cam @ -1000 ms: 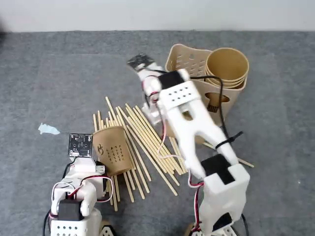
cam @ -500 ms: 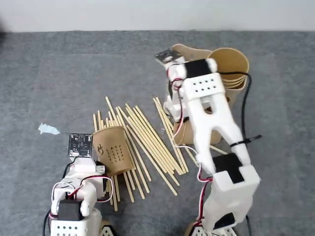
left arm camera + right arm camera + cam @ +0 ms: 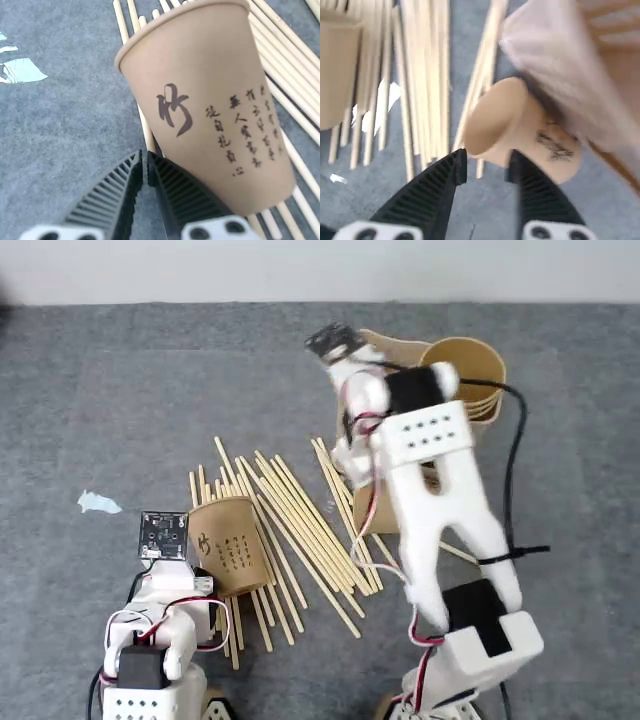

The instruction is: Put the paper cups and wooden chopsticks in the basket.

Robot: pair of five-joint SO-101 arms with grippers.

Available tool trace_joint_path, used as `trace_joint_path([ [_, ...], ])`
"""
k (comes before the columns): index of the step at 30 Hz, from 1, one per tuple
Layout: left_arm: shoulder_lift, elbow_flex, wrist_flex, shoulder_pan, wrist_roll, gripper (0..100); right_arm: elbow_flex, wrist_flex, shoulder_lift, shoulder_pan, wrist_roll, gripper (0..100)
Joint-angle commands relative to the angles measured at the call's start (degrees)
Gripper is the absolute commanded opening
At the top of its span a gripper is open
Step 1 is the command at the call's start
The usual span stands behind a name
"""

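A beige basket stands at the back right with stacked paper cups inside. Wooden chopsticks lie fanned across the middle of the mat. One paper cup lies on them; in the left wrist view this cup rests against my left gripper, whose fingers are shut with nothing between them. My right gripper is open, raised beside the basket. A second cup lies on its side just past its fingertips, open mouth toward the camera.
A small pale blue scrap lies on the grey mat at the left. The right arm stretches from the front edge to the basket, covering the cup beside it. Open mat lies at the far left and far right.
The right arm has swung rightward from above the chopsticks to the basket's side, uncovering several chopsticks. The left arm and its cup have stayed still.
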Motion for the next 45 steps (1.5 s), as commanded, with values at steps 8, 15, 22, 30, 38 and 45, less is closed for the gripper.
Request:
trace_joint_path([
  [8,-1.0,-0.5,-0.3,0.3,0.4,1,1.4,1.5,2.5,1.9,-1.1,16.0],
  [15,-1.0,-0.5,-0.3,0.3,0.4,1,1.1,-0.2,5.8,1.9,-1.1,16.0],
  [22,-1.0,-0.5,-0.3,0.3,0.4,1,1.2,-0.8,8.4,2.2,-1.1,15.8],
  [30,-1.0,-0.5,-0.3,0.3,0.4,1,1.2,-0.7,9.8,2.2,-1.1,2.0],
  [38,-1.0,-0.5,-0.3,0.3,0.4,1,1.1,0.7,9.0,1.8,-1.1,0.8],
  [45,-1.0,-0.5,-0.3,0.3,0.4,1,1.2,2.2,0.5,-3.0,-1.1,7.5],
])
